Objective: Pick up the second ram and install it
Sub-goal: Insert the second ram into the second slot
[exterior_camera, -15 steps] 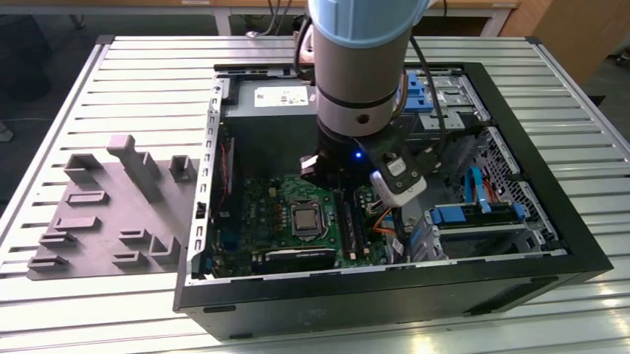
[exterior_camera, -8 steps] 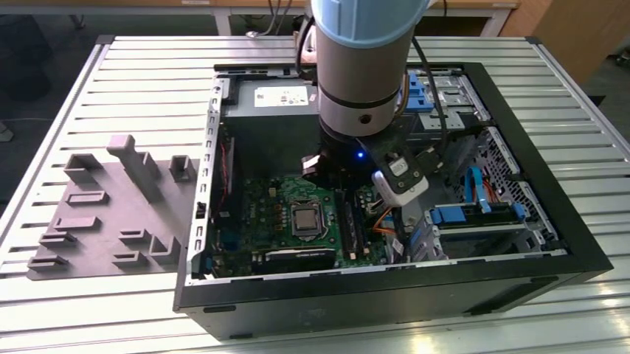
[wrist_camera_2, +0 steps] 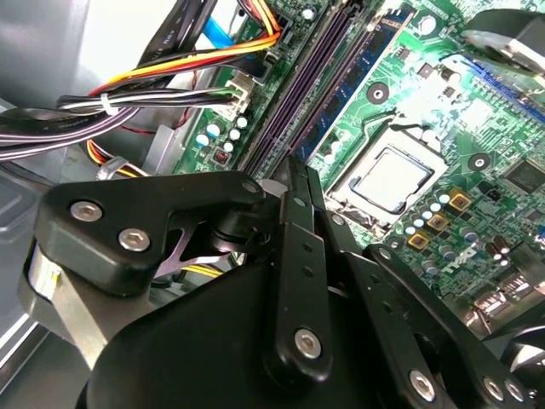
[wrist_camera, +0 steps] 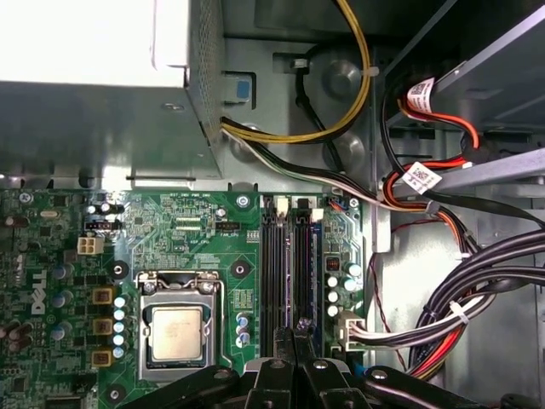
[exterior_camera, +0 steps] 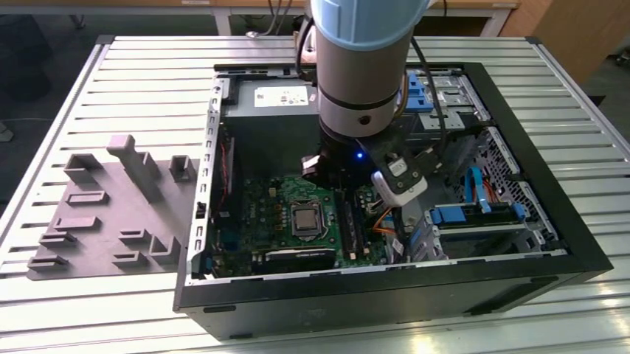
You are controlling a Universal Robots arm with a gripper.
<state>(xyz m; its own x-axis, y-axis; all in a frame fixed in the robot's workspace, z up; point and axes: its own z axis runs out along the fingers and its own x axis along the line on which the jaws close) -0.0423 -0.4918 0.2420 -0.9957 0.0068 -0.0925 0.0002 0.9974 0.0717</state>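
Exterior view, its left to its right: grey holder tray [exterior_camera: 99, 214] on the ribbed bench [exterior_camera: 147, 74], upright blocks on it. Just beside it is the open PC case [exterior_camera: 394, 295], lying on its side. PSU [exterior_camera: 271, 103] at the back carries a white label [exterior_camera: 280, 96], print too small to read. Arm [exterior_camera: 359, 74] reaches down into the case over the green motherboard [exterior_camera: 280, 195], next to the CPU [exterior_camera: 307, 219]. Blue drive bays [exterior_camera: 462, 215] on the far side.

Claw [wrist_camera_2: 300, 183] in both wrist views: fingertips [wrist_camera: 295, 334] together, poised right over the memory slot row [wrist_camera: 289, 273]. Can't tell if anything is pinched between them.

Second ram [wrist_camera_2: 358, 81], second wrist view: dark chip-lined stick standing in a slot on the CPU side (can't confirm the latches). Claw tips line up with the neighbouring slots.

First wrist view: white tags [wrist_camera: 419, 177] on the red cables and white logo print [wrist_camera: 34, 290] at the board edge.
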